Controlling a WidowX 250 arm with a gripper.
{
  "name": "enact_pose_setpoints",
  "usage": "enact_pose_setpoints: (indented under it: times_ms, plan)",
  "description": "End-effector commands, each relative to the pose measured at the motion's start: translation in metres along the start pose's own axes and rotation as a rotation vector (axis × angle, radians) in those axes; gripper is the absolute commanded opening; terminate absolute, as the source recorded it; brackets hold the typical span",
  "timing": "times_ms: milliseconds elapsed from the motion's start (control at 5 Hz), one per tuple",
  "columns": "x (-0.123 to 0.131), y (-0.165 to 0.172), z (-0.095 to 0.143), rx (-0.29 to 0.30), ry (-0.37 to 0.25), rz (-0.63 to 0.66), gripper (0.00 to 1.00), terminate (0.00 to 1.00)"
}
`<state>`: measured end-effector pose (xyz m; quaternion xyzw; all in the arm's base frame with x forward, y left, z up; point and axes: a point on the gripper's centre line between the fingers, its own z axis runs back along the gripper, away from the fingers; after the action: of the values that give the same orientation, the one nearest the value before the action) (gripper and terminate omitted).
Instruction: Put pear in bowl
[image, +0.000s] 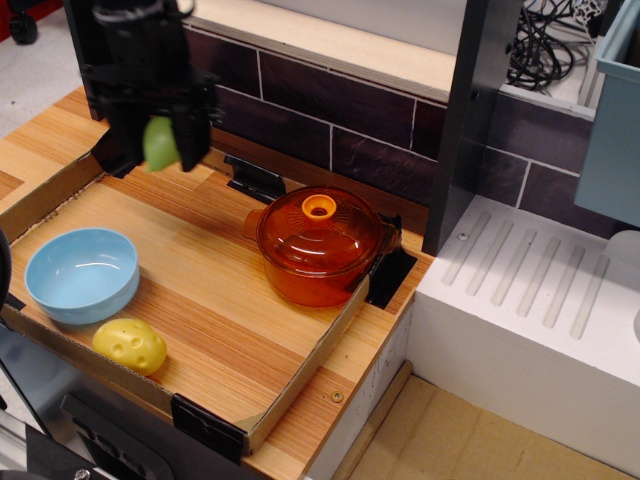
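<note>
The light-green pear (159, 143) hangs between the fingers of my black gripper (158, 148), which is shut on it and holds it well above the back left of the wooden tray. The round light-blue bowl (82, 274) stands empty on the tray at the front left, below and to the left of the gripper. The top of the pear is hidden by the gripper body.
An orange translucent lidded pot (319, 244) stands at the tray's right side. A lumpy yellow toy (129, 345) lies at the front left, next to the bowl. The low cardboard tray rim (210, 421) runs around the board. A dark brick wall stands behind, a white drainer (540, 300) to the right.
</note>
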<state>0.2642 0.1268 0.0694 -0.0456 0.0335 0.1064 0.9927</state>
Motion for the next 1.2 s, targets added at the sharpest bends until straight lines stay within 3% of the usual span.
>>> enact_pose_setpoints:
  times_ms: [0, 200, 400, 800, 1000]
  plan:
    - [-0.050, 0.019, 0.019, 0.021, 0.103, -0.075, 0.00, 0.00]
    - [-0.071, 0.024, 0.009, 0.039, 0.130, -0.108, 0.00, 0.00]
    - [-0.077, 0.028, 0.005, 0.102, 0.155, -0.107, 1.00, 0.00]
    - [-0.063, 0.022, 0.030, 0.063, 0.060, -0.092, 1.00, 0.00]
    - [-0.048, 0.005, 0.060, -0.001, 0.013, -0.023, 1.00, 0.00]
